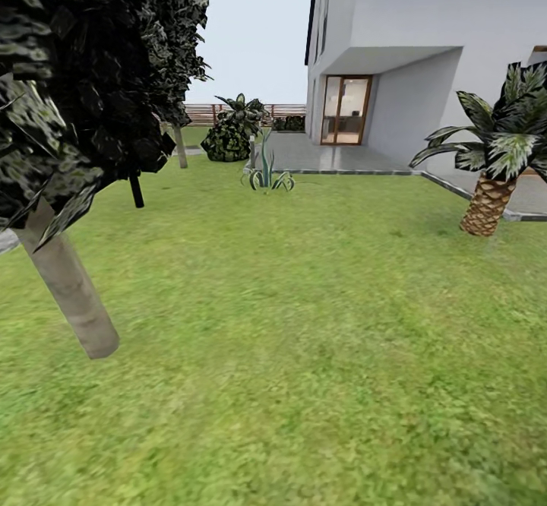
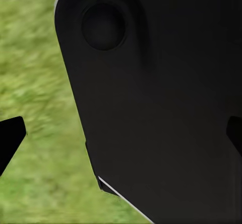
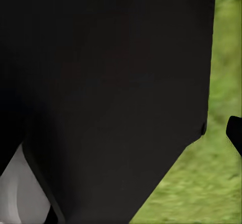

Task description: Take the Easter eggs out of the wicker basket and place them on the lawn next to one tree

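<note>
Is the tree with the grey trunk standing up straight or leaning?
Leaning in the head view: the tree's pale trunk slants, with its foot on the lawn further right than its top. A tilted camera could also cause this.

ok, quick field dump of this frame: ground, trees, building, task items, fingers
ground: mottled green lawn, wide and flat
near tree: pale grey trunk leaning, dark speckled foliage at the head view's left
palm: palm tree at the right, by the paved edge
other plants: spiky plant and round dark bush mid-distance
building: white house with a wood-framed glass door
fence: brown slat fence far back
left wrist: dark robot body over grass; dark finger tip at the frame edge
fingers state: cannot tell for either arm
</note>
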Controlling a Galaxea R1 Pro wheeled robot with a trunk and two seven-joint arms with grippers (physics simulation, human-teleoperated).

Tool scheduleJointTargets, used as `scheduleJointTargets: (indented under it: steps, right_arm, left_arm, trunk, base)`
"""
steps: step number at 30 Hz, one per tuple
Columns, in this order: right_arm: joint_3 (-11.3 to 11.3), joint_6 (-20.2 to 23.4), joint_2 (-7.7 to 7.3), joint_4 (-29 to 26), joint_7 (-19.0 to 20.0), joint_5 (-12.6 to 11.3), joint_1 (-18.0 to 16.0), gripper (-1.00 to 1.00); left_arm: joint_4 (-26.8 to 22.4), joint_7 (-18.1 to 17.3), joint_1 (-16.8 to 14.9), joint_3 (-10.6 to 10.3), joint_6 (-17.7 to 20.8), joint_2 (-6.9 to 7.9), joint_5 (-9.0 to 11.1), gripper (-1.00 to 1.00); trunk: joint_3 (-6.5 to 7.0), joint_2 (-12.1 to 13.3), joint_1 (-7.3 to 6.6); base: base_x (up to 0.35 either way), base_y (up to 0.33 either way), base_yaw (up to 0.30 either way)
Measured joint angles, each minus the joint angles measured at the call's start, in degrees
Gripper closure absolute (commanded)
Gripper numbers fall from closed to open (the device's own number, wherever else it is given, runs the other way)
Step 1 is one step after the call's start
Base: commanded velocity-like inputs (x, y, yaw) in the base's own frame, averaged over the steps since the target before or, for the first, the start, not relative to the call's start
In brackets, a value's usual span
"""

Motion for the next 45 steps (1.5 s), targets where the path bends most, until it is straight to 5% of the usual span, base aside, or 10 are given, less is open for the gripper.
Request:
scheduleJointTargets:
  steps: [32,45]
  right_arm:
    - [0.1,-0.1,0.49,0.1,0.0,-0.1,0.0,-1.00]
    - [0.3,0.0,2.13,0.9,0.0,0.2,0.0,-1.00]
  left_arm:
    - [0.0,0.1,0.0,0.0,-1.0,0.00,-1.6,-1.00]
    - [0.0,0.1,0.0,0.0,-1.5,0.00,-1.7,-1.00]
  trunk:
    - [0.54,0.0,0.00]
    - [0.56,0.0,0.00]
  base:
    - [0.337,0.000,-0.091]
    - [0.337,0.000,0.007]
